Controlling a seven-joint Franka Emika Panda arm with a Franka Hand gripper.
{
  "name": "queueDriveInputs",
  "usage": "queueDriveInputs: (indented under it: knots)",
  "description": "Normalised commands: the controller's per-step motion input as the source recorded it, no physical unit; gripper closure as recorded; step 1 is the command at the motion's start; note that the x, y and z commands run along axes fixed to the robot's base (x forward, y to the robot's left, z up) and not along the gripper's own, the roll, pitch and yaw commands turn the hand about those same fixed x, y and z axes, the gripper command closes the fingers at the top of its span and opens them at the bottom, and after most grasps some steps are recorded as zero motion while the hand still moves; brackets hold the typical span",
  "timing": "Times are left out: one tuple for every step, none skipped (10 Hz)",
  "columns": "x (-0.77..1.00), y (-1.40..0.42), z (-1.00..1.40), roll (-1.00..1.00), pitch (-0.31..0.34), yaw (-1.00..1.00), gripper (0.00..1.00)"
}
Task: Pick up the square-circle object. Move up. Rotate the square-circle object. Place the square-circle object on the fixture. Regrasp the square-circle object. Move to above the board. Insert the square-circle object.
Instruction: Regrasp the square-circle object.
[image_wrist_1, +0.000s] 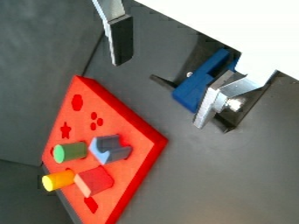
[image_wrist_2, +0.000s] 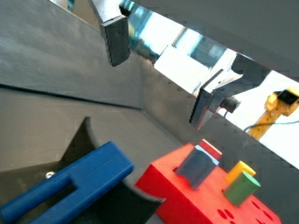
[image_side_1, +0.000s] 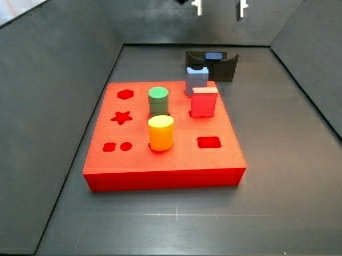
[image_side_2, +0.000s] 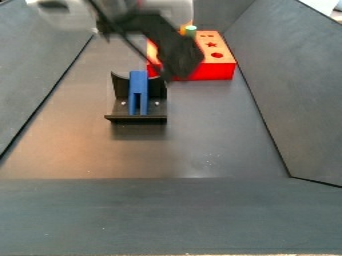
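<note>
Overhead, gripper (image_side_1: 221, 9) spread, empty, square-circle object (image_side_2: 138, 91) on fixture (image_side_2: 135, 115), board (image_side_1: 214, 160) nearby

Dark blue square-circle object (image_side_2: 138, 90) on the black fixture (image_side_2: 135, 118). Bright red board (image_side_1: 160, 170) with 1 green peg (image_side_1: 158, 98), 1 yellow peg (image_side_1: 160, 131), 1 red peg (image_side_1: 203, 100) and 1 pale blue, white-topped piece (image_side_1: 198, 72). Silver gripper (image_wrist_1: 173, 74) high above, dark pads. Dark grey floor (image_side_1: 267, 215).

Even, soft light (gripper (image_side_2: 144, 35) motion-blurred), faint shadows.
</note>
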Motion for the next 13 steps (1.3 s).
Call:
queueDriveInputs:
  knots:
    - [-0.11, -0.72, 0.80, 1.00, 0.050, 0.00, 0.00]
    - [-0.12, -0.57, 0.63, 1.00, 0.041, 0.00, 0.00]
    - [-0.10, -0.36, 0.37, 1.00, 0.034, 0.00, 0.00]
    - [-0.07, -0.18, 0.15, 1.00, 0.032, 0.00, 0.00]
    - [-0.04, -0.04, -0.01, 1.00, 0.030, 0.00, 0.00]
    - [-0.01, -0.02, -0.01, 1.00, 0.031, 0.00, 0.00]
    - [-0.02, -0.02, 0.02, 1.00, 0.029, 0.00, 0.00]
    - [-0.03, -0.03, 0.03, 1.00, 0.025, 0.00, 0.00]
    - [-0.04, -0.02, 0.01, 1.00, 0.017, 0.00, 0.00]
    - [-0.04, -0.03, 0.01, 1.00, 0.012, 0.00, 0.00]
    - [-0.05, -0.02, 0.01, 1.00, 0.006, 0.00, 0.00]
    - [-0.05, -0.02, 0.01, 1.00, 0.000, 0.00, 0.00]
    - [-0.04, -0.02, 0.01, 1.00, -0.009, 0.00, 0.00]
